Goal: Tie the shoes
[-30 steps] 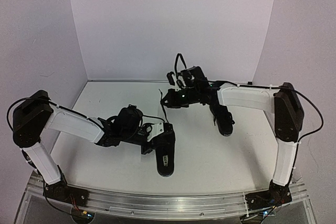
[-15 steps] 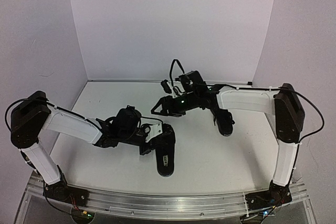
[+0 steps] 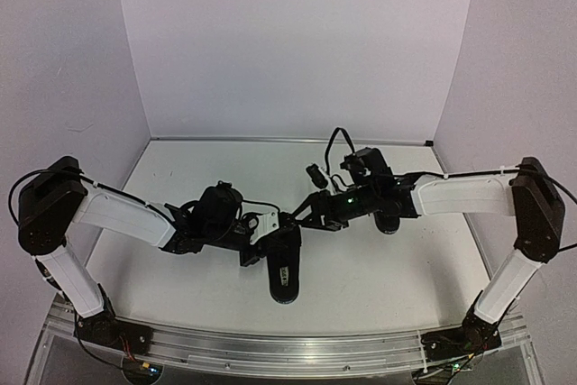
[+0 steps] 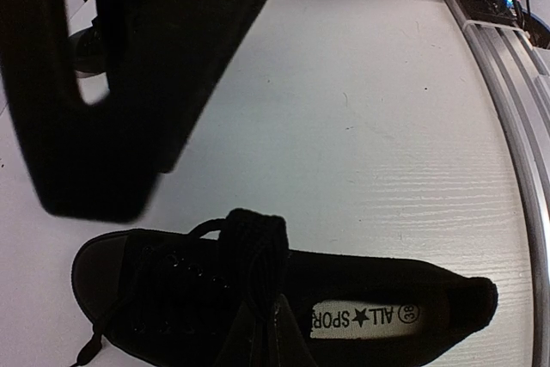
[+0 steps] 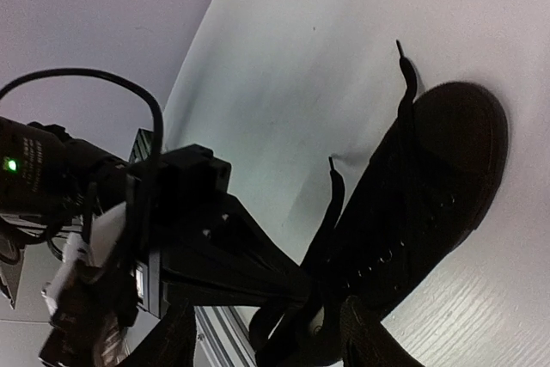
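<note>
The near shoe (image 3: 285, 270) lies lengthwise toward the worktop's (image 3: 388, 268) front edge, toe end farthest. The left pincer (image 5: 290, 281), closed, sits at its laces. The right pincer (image 3: 302, 216), jaws apart, hangs just off its toe end.

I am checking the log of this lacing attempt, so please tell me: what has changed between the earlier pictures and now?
The right gripper opened and let go of the lace that it was holding up. It then came down toward the near edge of the table, close to the near shoe. Unchanged: the left gripper, shut beside that shoe, the near shoe itself, and the far shoe.
</note>
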### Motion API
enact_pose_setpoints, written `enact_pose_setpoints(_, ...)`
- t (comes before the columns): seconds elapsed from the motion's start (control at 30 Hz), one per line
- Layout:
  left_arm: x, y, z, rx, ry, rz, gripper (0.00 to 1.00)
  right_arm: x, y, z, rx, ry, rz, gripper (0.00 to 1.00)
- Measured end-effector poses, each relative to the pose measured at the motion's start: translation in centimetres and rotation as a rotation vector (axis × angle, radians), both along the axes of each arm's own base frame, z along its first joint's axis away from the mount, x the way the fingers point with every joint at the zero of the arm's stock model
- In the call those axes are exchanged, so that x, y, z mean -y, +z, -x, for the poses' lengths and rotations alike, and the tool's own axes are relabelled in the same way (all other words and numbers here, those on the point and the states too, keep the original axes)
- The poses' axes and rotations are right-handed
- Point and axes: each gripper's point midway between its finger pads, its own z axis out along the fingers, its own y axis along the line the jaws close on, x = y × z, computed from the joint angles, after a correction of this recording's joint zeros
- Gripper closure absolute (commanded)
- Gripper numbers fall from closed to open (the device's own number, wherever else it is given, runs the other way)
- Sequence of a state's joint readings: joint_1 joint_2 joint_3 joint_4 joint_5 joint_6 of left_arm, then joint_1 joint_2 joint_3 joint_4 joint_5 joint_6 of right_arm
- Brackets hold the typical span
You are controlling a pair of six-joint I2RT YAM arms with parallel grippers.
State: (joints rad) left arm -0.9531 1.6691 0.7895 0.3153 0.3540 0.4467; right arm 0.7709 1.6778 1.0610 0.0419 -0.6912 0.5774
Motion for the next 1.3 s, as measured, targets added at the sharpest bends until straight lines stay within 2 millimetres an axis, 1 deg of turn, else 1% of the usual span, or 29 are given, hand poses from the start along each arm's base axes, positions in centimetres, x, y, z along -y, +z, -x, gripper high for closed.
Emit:
enact_pose_setpoints(0.07, 0.0, 0.0, 0.0, -0.001, 0.000, 0.000, 1.00, -0.1, -0.7, 0.8, -0.030, 0.007, 0.005, 0.47)
enact_pose_setpoints(0.2, 0.0, 0.0, 0.0, -0.001, 0.001, 0.000, 1.00, -1.2, -0.2, 1.8, -0.031, 0.029, -0.019, 0.50)
enact_pose_setpoints(0.3, 0.0, 0.0, 0.0, -0.001, 0.001, 0.001, 1.00, -1.8, -0.4, 2.3, -0.033, 0.042, -0.026, 0.53)
enact_pose_setpoints(0.5, 0.0, 0.0, 0.0, -0.001, 0.001, 0.001, 1.00, -2.3, -2.8, 2.5, -0.080, 0.036, 0.011, 0.62)
enact_pose_setpoints(0.6, 0.0, 0.0, 0.0, -0.001, 0.001, 0.001, 1.00, -2.2, -3.4, 2.4, -0.094, 0.026, 0.022, 0.70)
enact_pose_setpoints(0.73, 0.0, 0.0, 0.0, -0.001, 0.001, 0.001, 1.00, -2.2, -3.6, 2.3, -0.100, 0.021, 0.025, 0.75)
enact_pose_setpoints(0.8, 0.0, 0.0, 0.0, -0.001, 0.001, 0.001, 1.00, -2.2, -3.6, 2.3, -0.101, 0.021, 0.025, 0.80)
enact_pose_setpoints(0.83, 0.0, 0.1, 0.0, -0.001, 0.001, 0.001, 1.00, -2.2, -3.6, 2.3, -0.101, 0.021, 0.025, 0.85)
enact_pose_setpoints(0.87, 0.1, 0.1, 0.0, 0.000, 0.001, 0.002, 1.00, -2.2, -3.6, 2.3, -0.102, 0.020, 0.025, 0.92)
enact_pose_setpoints(0.9, 0.1, 0.1, 0.0, 0.000, 0.001, 0.002, 0.98, -2.2, -3.6, 2.3, -0.103, 0.020, 0.026, 0.98)
enact_pose_setpoints(0.93, 0.1, 0.1, -0.1, -0.001, 0.001, 0.001, 0.93, -2.2, -3.6, 2.3, -0.100, 0.022, 0.025, 1.00)
enact_pose_setpoints(1.03, 0.0, 0.0, -0.1, -0.006, 0.009, 0.001, 0.73, -2.2, -3.8, 2.3, -0.106, 0.017, 0.029, 1.00)
enact_pose_setpoints(1.13, -0.2, -0.1, -0.4, -0.007, 0.028, -0.011, 0.59, -2.2, -3.9, 2.3, -0.105, 0.014, 0.033, 1.00)
enact_pose_setpoints(1.23, -1.3, 0.2, -1.1, -0.025, 0.059, -0.024, 0.51, -2.2, -3.9, 2.1, -0.101, 0.009, 0.035, 1.00)
enact_pose_setpoints(1.27, -1.9, 0.7, -1.7, -0.037, 0.076, -0.019, 0.50, -2.2, -3.9, 2.1, -0.100, 0.008, 0.036, 1.00)
enact_pose_setpoints(1.3, -2.8, 1.3, -2.8, -0.039, 0.105, -0.011, 0.49, -2.1, -4.0, 2.1, -0.100, 0.008, 0.036, 1.00)
